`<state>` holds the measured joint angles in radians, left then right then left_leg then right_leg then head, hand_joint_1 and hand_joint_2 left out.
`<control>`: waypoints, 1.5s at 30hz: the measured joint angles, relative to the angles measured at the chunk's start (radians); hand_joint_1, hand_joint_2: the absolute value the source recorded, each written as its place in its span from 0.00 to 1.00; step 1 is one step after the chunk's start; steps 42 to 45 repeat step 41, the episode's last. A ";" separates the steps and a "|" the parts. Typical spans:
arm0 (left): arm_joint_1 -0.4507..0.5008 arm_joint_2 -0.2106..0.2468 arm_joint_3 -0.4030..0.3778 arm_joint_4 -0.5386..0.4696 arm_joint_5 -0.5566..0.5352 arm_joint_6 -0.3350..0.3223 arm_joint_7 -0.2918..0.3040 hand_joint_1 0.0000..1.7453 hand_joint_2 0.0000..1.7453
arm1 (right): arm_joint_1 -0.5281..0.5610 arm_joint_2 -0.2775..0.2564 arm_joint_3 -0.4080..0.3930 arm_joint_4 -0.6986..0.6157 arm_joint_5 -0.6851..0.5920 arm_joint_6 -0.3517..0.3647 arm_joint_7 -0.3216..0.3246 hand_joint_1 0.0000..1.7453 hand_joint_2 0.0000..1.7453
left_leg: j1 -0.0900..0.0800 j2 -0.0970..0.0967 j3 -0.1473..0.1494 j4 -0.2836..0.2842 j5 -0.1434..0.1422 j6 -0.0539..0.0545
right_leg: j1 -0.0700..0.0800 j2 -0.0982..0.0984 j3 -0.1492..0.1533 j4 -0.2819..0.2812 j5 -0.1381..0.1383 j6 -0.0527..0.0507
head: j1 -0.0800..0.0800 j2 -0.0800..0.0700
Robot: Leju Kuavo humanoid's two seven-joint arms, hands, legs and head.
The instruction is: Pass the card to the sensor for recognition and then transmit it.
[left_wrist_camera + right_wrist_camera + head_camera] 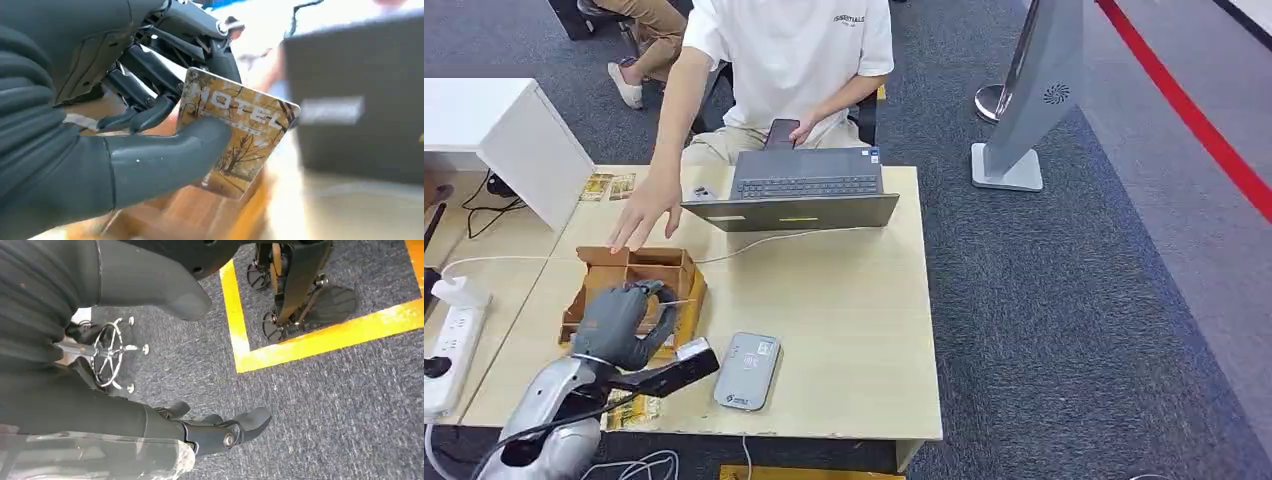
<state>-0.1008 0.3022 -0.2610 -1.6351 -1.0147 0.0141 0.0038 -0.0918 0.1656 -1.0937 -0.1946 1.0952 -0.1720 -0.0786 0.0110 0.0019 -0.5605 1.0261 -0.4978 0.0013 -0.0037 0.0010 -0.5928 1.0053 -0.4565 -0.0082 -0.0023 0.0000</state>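
Note:
My left hand hovers over a brown wooden card box on the left of the table. In the left wrist view that hand pinches a yellow-brown card printed HOTEL between thumb and fingers, held up above the box. The sensor, a flat grey card reader, lies on the table just right of my left forearm, near the front edge. My right hand hangs over grey carpet, its fingers apart and nothing in it.
A person sits behind the table with one hand reaching over the box's far side. An open laptop stands in front of them. A white power strip lies at far left. Loose cards rest at the back left corner.

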 joint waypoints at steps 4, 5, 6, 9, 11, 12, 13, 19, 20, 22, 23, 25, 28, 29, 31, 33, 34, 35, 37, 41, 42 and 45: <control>-0.122 0.018 -0.048 -0.013 0.022 -0.009 0.031 1.00 1.00 | 0.001 -0.002 -0.006 0.000 0.006 0.002 -0.002 0.00 1.00 | 0.000 0.000 0.000 0.000 0.002 0.000 | 0.000 0.000 0.000 0.000 0.000 0.000 | -0.001 0.000; -0.163 0.016 -0.058 -0.011 0.008 -0.008 0.048 1.00 1.00 | 0.000 -0.002 -0.006 0.000 0.013 0.002 0.001 0.00 1.00 | 0.000 -0.001 0.000 0.000 0.002 0.000 | 0.000 -0.001 0.000 0.000 0.001 -0.001 | 0.000 0.000; -0.206 0.012 -0.066 -0.006 -0.002 -0.008 0.059 1.00 1.00 | -0.001 -0.002 -0.006 0.000 0.016 0.003 0.003 0.00 1.00 | 0.000 -0.001 -0.001 0.000 0.002 0.000 | 0.000 -0.001 0.000 0.000 0.001 -0.001 | 0.000 0.000; -0.329 -0.011 -0.083 0.033 -0.043 0.014 0.090 1.00 1.00 | -0.001 -0.002 -0.005 0.000 0.037 0.005 0.002 0.00 1.00 | 0.000 -0.001 0.000 0.000 0.002 0.000 | 0.000 -0.001 0.000 0.000 0.002 -0.002 | -0.001 0.000; -0.400 -0.030 -0.086 0.085 -0.097 0.056 0.109 1.00 1.00 | -0.003 -0.002 -0.003 0.000 0.053 0.006 0.007 0.00 1.00 | 0.000 0.000 0.000 0.000 0.003 0.000 | 0.000 0.000 0.000 0.000 0.002 -0.001 | -0.001 0.000; -0.433 -0.041 -0.087 0.117 -0.131 0.081 0.112 1.00 1.00 | -0.005 -0.002 -0.002 0.000 0.060 0.005 0.014 0.00 1.00 | 0.000 0.000 -0.001 0.000 0.003 0.000 | 0.000 0.000 0.000 0.000 0.002 -0.001 | -0.001 0.000; -0.465 -0.047 -0.087 0.153 -0.161 0.105 0.114 1.00 1.00 | -0.008 -0.002 0.000 0.000 0.066 0.004 0.019 0.00 1.00 | 0.000 0.000 0.000 0.000 0.003 0.000 | 0.000 0.000 0.000 0.000 0.002 -0.001 | 0.000 0.000; -0.656 -0.086 -0.087 0.485 -0.298 0.211 0.118 1.00 1.00 | -0.029 0.002 0.027 0.000 0.097 0.006 0.039 0.00 1.00 | 0.000 0.001 0.000 0.000 0.004 -0.001 | 0.000 0.001 0.000 0.001 0.003 -0.002 | -0.001 0.000; -0.679 -0.090 -0.087 0.532 -0.304 0.221 0.118 1.00 1.00 | -0.031 0.002 0.031 0.000 0.098 0.007 0.040 0.00 1.00 | 0.000 0.001 0.000 0.000 0.004 -0.001 | 0.000 0.001 0.000 0.001 0.003 -0.002 | -0.001 0.000; -0.714 -0.097 -0.086 0.623 -0.305 0.226 0.121 1.00 1.00 | -0.032 0.003 0.035 0.000 0.097 0.008 0.045 0.00 1.00 | 0.000 0.001 0.000 0.000 0.004 -0.001 | 0.000 0.001 0.000 0.001 0.003 -0.002 | -0.001 0.000; -0.724 -0.100 -0.086 0.660 -0.305 0.228 0.122 0.00 1.00 | -0.032 0.003 0.039 0.000 0.096 0.007 0.047 0.00 1.00 | 0.000 0.001 0.000 0.000 0.004 -0.001 | 0.000 0.001 0.000 0.001 0.003 -0.002 | -0.001 0.000; -0.729 -0.103 -0.085 0.708 -0.304 0.231 0.122 0.00 1.00 | -0.032 0.004 0.041 0.000 0.092 0.006 0.048 0.00 1.00 | 0.000 0.001 0.000 0.000 0.004 -0.002 | 0.000 0.001 -0.001 0.001 0.003 -0.002 | -0.001 0.000; -0.729 -0.107 -0.079 0.759 -0.293 0.249 0.119 0.00 1.00 | -0.032 0.005 0.042 0.001 0.089 0.004 0.056 0.00 1.00 | 0.000 0.001 -0.001 0.000 0.004 -0.002 | 0.000 0.001 -0.001 0.001 0.003 -0.002 | -0.001 0.000; -0.728 -0.108 -0.074 0.769 -0.293 0.265 0.115 0.00 1.00 | -0.032 0.006 0.042 0.000 0.088 0.005 0.057 0.00 1.00 | 0.000 0.001 -0.001 0.000 0.004 -0.002 | 0.000 0.001 -0.001 0.001 0.003 -0.002 | -0.001 0.000; -0.726 -0.108 -0.069 0.782 -0.291 0.286 0.104 0.00 1.00 | -0.032 0.006 0.042 0.001 0.087 0.005 0.058 0.00 1.00 | 0.000 0.001 -0.001 0.000 0.004 -0.002 | 0.000 0.001 -0.001 0.001 0.003 -0.002 | -0.001 0.000; -0.717 -0.105 -0.067 0.785 -0.291 0.305 0.094 0.00 1.00 | -0.031 0.006 0.042 0.001 0.085 0.005 0.057 0.00 1.00 | 0.000 0.001 -0.001 0.000 0.004 -0.002 | 0.000 0.001 -0.001 0.001 0.003 -0.002 | -0.001 0.000; -0.711 -0.103 -0.064 0.785 -0.291 0.312 0.087 0.00 1.00 | -0.031 0.006 0.042 0.001 0.085 0.005 0.056 0.00 1.00 | 0.000 0.001 -0.002 0.000 0.004 -0.002 | 0.000 0.001 -0.001 0.001 0.003 -0.002 | -0.001 0.000; -0.701 -0.099 -0.060 0.781 -0.289 0.317 0.080 0.00 1.00 | -0.030 0.006 0.042 0.001 0.084 0.005 0.055 0.00 1.00 | 0.000 0.001 -0.002 0.000 0.004 -0.002 | 0.000 0.001 -0.001 0.001 0.003 -0.002 | 0.000 0.000; -0.655 -0.079 -0.047 0.731 -0.274 0.325 0.058 0.00 1.00 | -0.028 0.006 0.042 0.001 0.079 0.005 0.049 0.00 1.00 | 0.000 0.003 -0.001 0.000 0.004 -0.002 | 0.000 0.003 -0.001 0.001 0.003 -0.002 | -0.001 0.000; -0.496 -0.013 0.006 0.553 -0.186 0.340 -0.007 0.00 1.00 | -0.016 0.006 0.042 0.001 0.066 0.004 0.039 0.00 1.00 | 0.000 0.005 -0.001 -0.001 0.003 -0.002 | 0.000 0.006 -0.002 0.001 0.002 -0.003 | -0.001 0.000; -0.496 -0.013 0.006 0.553 -0.186 0.340 -0.007 0.00 1.00 | -0.016 0.006 0.042 0.001 0.066 0.004 0.039 0.00 1.00 | 0.000 0.005 -0.001 -0.001 0.003 -0.002 | 0.000 0.006 -0.002 0.001 0.002 -0.003 | -0.001 0.000; -0.496 -0.013 0.006 0.553 -0.186 0.340 -0.007 0.00 1.00 | -0.016 0.006 0.042 0.001 0.066 0.004 0.039 0.00 1.00 | 0.000 0.005 -0.001 -0.001 0.003 -0.002 | 0.000 0.006 -0.002 0.001 0.002 -0.003 | -0.001 0.000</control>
